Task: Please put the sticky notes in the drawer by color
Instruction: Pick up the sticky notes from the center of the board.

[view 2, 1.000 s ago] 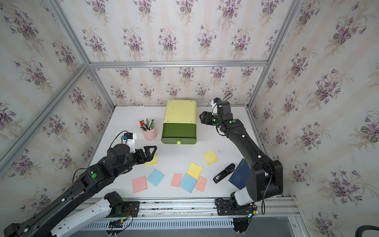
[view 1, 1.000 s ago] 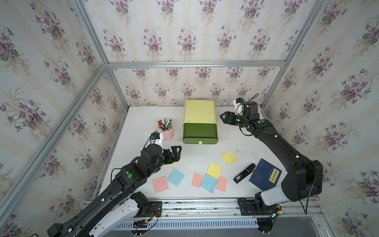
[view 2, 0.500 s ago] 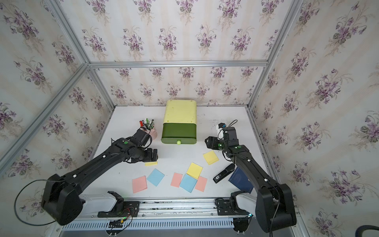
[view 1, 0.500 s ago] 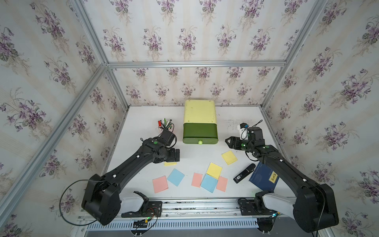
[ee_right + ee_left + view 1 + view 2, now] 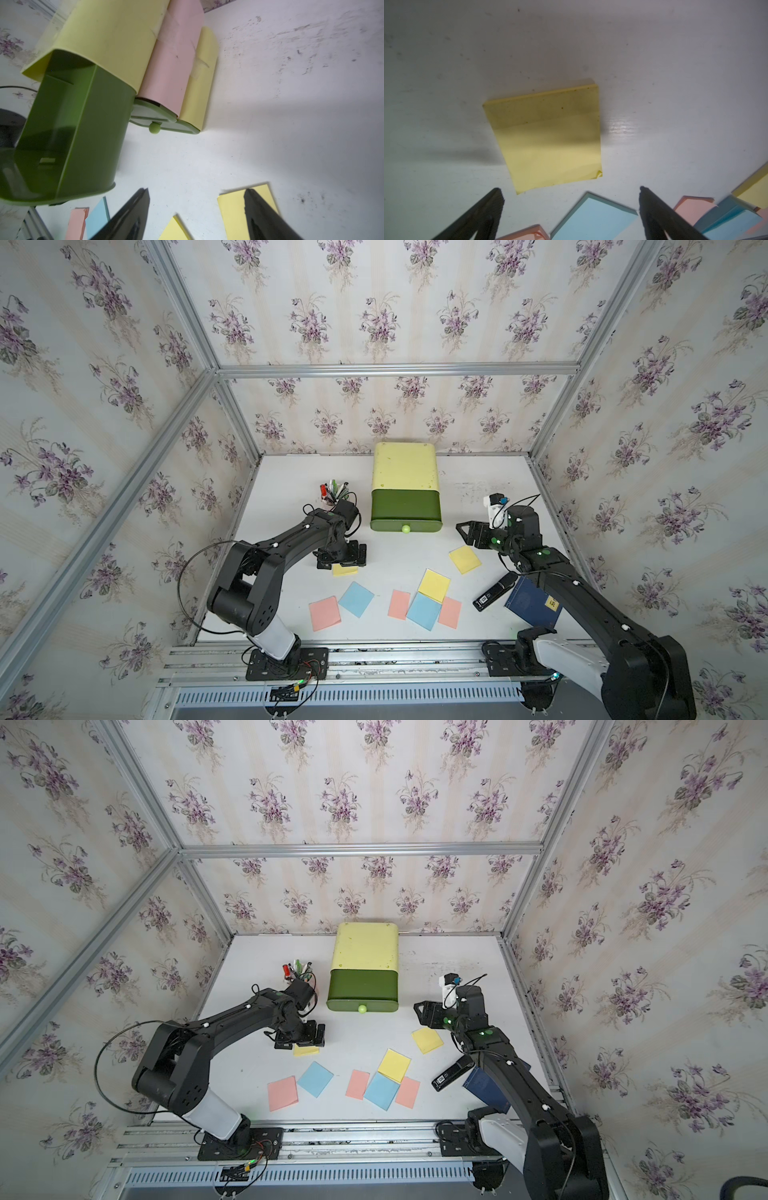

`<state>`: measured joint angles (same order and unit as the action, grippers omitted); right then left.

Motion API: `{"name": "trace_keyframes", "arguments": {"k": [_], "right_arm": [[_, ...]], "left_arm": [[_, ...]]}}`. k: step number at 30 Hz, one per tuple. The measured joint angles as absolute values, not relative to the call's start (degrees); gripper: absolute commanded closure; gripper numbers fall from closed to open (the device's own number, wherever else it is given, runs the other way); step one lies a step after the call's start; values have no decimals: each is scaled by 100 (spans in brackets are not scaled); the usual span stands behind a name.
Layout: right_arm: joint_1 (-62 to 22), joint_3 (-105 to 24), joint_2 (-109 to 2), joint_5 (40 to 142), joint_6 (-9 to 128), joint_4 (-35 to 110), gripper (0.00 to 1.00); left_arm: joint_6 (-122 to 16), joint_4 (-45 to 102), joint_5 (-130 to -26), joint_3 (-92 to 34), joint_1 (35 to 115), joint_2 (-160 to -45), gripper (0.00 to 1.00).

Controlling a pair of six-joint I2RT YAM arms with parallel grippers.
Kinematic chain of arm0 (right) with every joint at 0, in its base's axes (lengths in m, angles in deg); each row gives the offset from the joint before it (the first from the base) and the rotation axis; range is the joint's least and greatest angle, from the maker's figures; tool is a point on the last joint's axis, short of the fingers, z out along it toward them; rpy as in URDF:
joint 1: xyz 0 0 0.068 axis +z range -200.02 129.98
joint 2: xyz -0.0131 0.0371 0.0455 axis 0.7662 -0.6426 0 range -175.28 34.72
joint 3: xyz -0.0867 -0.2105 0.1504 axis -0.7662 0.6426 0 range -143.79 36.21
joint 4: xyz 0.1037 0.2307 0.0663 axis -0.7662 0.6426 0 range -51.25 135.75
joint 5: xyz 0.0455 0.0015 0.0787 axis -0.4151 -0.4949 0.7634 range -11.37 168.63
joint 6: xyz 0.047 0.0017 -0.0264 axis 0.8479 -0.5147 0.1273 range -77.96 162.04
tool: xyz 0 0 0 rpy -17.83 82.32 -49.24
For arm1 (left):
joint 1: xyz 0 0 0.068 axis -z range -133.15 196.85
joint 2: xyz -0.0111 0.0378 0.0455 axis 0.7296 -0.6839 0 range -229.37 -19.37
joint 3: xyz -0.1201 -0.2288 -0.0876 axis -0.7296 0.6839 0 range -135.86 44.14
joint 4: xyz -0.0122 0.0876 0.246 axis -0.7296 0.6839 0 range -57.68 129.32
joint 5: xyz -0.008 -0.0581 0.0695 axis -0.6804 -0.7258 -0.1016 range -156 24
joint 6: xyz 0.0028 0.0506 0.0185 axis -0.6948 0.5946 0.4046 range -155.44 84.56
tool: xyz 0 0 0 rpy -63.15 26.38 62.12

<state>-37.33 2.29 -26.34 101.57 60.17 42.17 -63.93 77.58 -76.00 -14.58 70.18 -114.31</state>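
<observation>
The drawer (image 5: pixel 405 472) is a pale yellow-green chest at the back centre; its top dark green drawer (image 5: pixel 405 508) is pulled out. Several sticky notes lie in front of it. My left gripper (image 5: pixel 341 561) hangs open just over a yellow note (image 5: pixel 548 137), with its fingers (image 5: pixel 492 207) clear of the paper. My right gripper (image 5: pixel 461 531) is open and low, right of the chest. One of its fingers (image 5: pixel 261 214) is above another yellow note (image 5: pixel 464 559). A yellow note (image 5: pixel 434 585) overlaps a blue one (image 5: pixel 424 611) between two pink ones (image 5: pixel 399 604). A blue note (image 5: pixel 356 598) and a pink note (image 5: pixel 324 613) lie further left.
A dark blue book (image 5: pixel 534 605) and a black device (image 5: pixel 494 593) lie at the front right under my right arm. A pen cup (image 5: pixel 332 493) stands left of the chest, behind my left arm. Pink (image 5: pixel 176 58) and yellow (image 5: pixel 199 79) casings hold the chest's lower drawers.
My right gripper has drawn back from beside the chest, down toward the right yellow note, and its jaws have narrowed. My left arm has dropped low over the left yellow note.
</observation>
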Motion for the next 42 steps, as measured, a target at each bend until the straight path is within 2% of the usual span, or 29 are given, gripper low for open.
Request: {"name": "trace_keyframes", "arguments": {"k": [6,10,15,23,27,31,32,35,36,42], "right_arm": [[-3711,970,-2415,11185,6218,3677,33],[-3326,1209,-2431,11652,6325,3421,33],[-2716,1222,-2551,11692,6306,3266,33],[-2566,1241,-2586,11532,6306,3170,33],[-2542,1244,-2593,11484,6306,3087,33],[-2511,1268,-2652,11405,6308,3085,33],[-2494,1276,-2656,11397,6310,3087,33],[-2456,1283,-2682,11355,6312,3087,33],[-2450,1283,-2687,11348,6310,3087,33],[-2410,1263,-2732,11274,6308,3089,33]], "left_arm": [[-6400,7742,-7464,-1491,7014,-11726,0],[-6402,7710,-7327,-1491,7014,-11839,0],[-6448,7677,-7141,-1548,7025,-12001,0],[-6461,7605,-7045,-1425,7029,-12064,4],[-6461,7537,-7047,-1364,7012,-12064,18],[-6457,7530,-7053,-1364,6999,-12119,23],[-6457,7528,-7056,-1362,6997,-12123,29],[-6454,7502,-7056,-1336,6979,-12119,31],[-6457,7491,-7051,-1320,6975,-12095,34],[-6446,7364,-7001,-1183,6937,-11894,35]]}}
